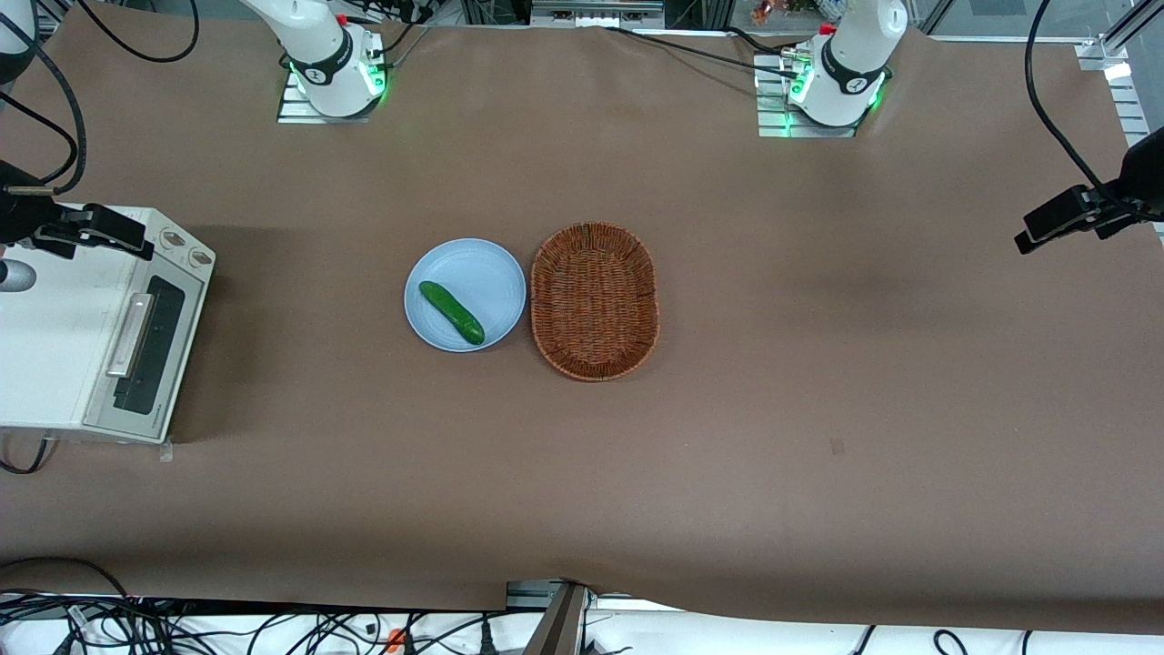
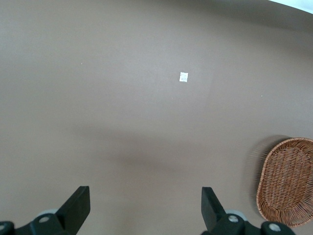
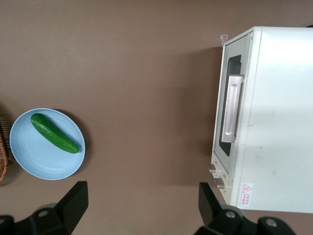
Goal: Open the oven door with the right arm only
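One appliance matters here: the cream-white toaster oven (image 1: pixel 86 327) at the working arm's end of the brown table (image 1: pixel 727 455). Its oven door (image 3: pixel 231 115) is shut flush against the body, dark glass facing the middle of the table, with the two round knobs (image 1: pixel 185 247) on the panel beside the door, farther from the front camera. The right arm's gripper (image 3: pixel 139 203) hangs high above the table in front of the oven, fingers spread wide and holding nothing.

To do this well, I would drop the gripper in front of the oven, line the open fingers across the silver bar handle (image 3: pixel 232 113), close at its middle, then pull outward and down along the door's arc, not straight back, lest the light oven slide.

Away from the oven toward the table's middle sit a wicker basket (image 1: pixel 594 300), a blue plate (image 1: pixel 473 273) and its cucumber (image 1: pixel 451 312), well apart from the door's swing.
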You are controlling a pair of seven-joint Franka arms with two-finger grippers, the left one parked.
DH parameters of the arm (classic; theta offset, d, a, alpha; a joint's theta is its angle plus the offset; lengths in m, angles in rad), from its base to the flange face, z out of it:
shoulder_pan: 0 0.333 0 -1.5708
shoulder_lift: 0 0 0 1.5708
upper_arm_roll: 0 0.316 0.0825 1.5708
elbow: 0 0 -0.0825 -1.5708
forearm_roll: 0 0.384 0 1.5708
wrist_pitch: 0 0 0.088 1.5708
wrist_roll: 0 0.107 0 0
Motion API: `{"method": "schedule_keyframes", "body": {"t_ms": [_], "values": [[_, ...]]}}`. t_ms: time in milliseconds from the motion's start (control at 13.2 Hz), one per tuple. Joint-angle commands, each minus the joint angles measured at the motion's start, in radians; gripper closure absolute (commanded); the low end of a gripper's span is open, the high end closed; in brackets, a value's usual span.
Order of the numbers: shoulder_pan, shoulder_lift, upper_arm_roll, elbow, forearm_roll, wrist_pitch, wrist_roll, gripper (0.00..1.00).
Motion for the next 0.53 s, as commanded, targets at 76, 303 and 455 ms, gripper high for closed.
{"method": "schedule_keyframes", "body": {"t_ms": [76,303,455], "values": [[-0.01,-0.017,0.012,0.003,-0.006,-0.003,0.013,0.0],[-0.011,-0.014,0.012,0.001,-0.006,-0.007,0.005,0.0],[-0.011,-0.014,0.012,0.001,-0.006,-0.012,0.002,0.0]]}}
